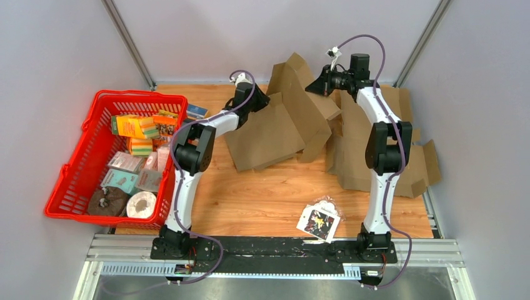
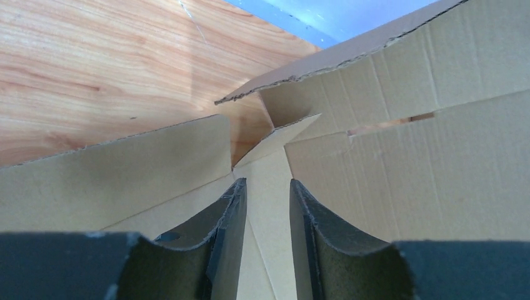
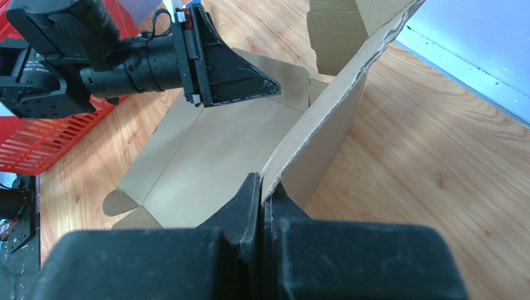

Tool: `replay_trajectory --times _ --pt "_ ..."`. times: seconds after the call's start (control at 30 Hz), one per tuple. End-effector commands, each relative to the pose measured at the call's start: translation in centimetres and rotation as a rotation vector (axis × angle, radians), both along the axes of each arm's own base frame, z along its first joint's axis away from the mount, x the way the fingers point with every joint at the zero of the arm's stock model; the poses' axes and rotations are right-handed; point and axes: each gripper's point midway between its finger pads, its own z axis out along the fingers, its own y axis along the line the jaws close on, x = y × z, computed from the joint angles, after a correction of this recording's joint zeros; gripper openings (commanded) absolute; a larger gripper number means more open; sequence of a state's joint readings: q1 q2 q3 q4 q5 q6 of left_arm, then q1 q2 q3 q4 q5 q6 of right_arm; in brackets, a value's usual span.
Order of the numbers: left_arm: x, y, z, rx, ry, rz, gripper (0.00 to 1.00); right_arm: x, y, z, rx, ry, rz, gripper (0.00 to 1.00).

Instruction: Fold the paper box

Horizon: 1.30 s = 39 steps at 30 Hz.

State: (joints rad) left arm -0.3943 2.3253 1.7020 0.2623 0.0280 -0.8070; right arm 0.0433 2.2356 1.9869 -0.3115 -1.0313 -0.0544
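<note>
The brown cardboard box (image 1: 281, 125) lies partly opened at the back middle of the table, with flaps standing up. My left gripper (image 1: 261, 100) is at its left upper edge. In the left wrist view the left gripper (image 2: 267, 184) is open with a narrow gap, its fingers (image 2: 228, 219) resting over a box panel (image 2: 400, 169) near an inner corner. My right gripper (image 1: 314, 85) is shut on the upper edge of a raised flap (image 3: 325, 112). The right gripper (image 3: 265, 187) pinches that edge. The left gripper (image 3: 275, 85) also shows over the panel.
A red basket (image 1: 69, 165) full of sponges and packets stands at the left. More flat cardboard (image 1: 356, 156) lies at the right behind the right arm. A small printed packet (image 1: 319, 220) lies at the front right.
</note>
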Motion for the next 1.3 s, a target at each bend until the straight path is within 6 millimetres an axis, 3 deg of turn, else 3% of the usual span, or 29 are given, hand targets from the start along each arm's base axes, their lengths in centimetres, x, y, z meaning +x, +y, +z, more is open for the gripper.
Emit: replay_trajectory --times 0.0,0.03,0.07,0.2,0.4,0.47,0.6,0.67,0.7,0.83,0.97,1.03,1.07,1.13,1.27 --pt "2.3 0.2 1.0 -0.073 -0.024 0.130 0.38 -0.5 0.2 -4.4 -0.052 0.056 -0.026 0.00" --pt "2.7 -0.3 1.7 -0.071 -0.043 0.123 0.38 -0.6 0.2 -4.4 -0.051 0.054 -0.025 0.00" --pt "3.0 -0.4 0.7 -0.069 -0.031 0.122 0.39 -0.6 0.2 -4.4 -0.051 0.053 -0.024 0.00" --pt "3.7 -2.3 0.8 -0.119 -0.061 0.054 0.48 -0.8 0.4 -4.6 -0.045 0.058 -0.010 0.00" --pt "4.1 -1.2 0.3 -0.071 -0.064 0.107 0.55 -1.0 0.6 -4.3 -0.033 0.051 0.008 0.00" --pt "4.6 -1.8 1.0 -0.093 -0.092 0.091 0.56 -1.1 0.7 -4.0 -0.026 0.043 0.018 0.00" --pt "5.0 -3.4 0.1 -0.146 -0.099 0.025 0.56 -1.1 0.7 -3.7 -0.027 0.037 0.019 0.00" --pt "5.4 -4.2 1.1 -0.191 -0.129 -0.005 0.56 -1.1 0.6 -3.6 -0.028 0.035 0.018 0.00" --pt "5.2 -4.6 0.5 -0.197 -0.113 -0.017 0.56 -1.1 0.6 -3.6 -0.028 0.033 0.018 0.00" --pt "5.5 -4.8 0.4 -0.211 -0.110 -0.028 0.56 -1.2 0.8 -3.1 -0.017 0.026 0.027 0.00" --pt "4.8 -5.7 1.1 -0.239 -0.129 -0.084 0.49 -0.8 0.7 -2.8 -0.011 0.021 0.020 0.00" --pt "4.4 -5.8 2.8 -0.253 -0.172 -0.114 0.46 -0.8 0.8 -3.1 -0.013 0.033 0.019 0.00" --pt "3.9 -5.8 2.3 -0.240 -0.168 -0.125 0.46 -0.9 0.7 -3.3 -0.012 0.041 0.018 0.00" --pt "3.3 -6.1 3.6 -0.248 -0.191 -0.163 0.48 -0.9 0.8 -3.3 -0.015 0.042 0.015 0.00" --pt "2.1 -7.0 4.0 -0.338 -0.184 -0.229 0.55 -1.4 0.9 -3.3 -0.021 0.046 0.014 0.00"
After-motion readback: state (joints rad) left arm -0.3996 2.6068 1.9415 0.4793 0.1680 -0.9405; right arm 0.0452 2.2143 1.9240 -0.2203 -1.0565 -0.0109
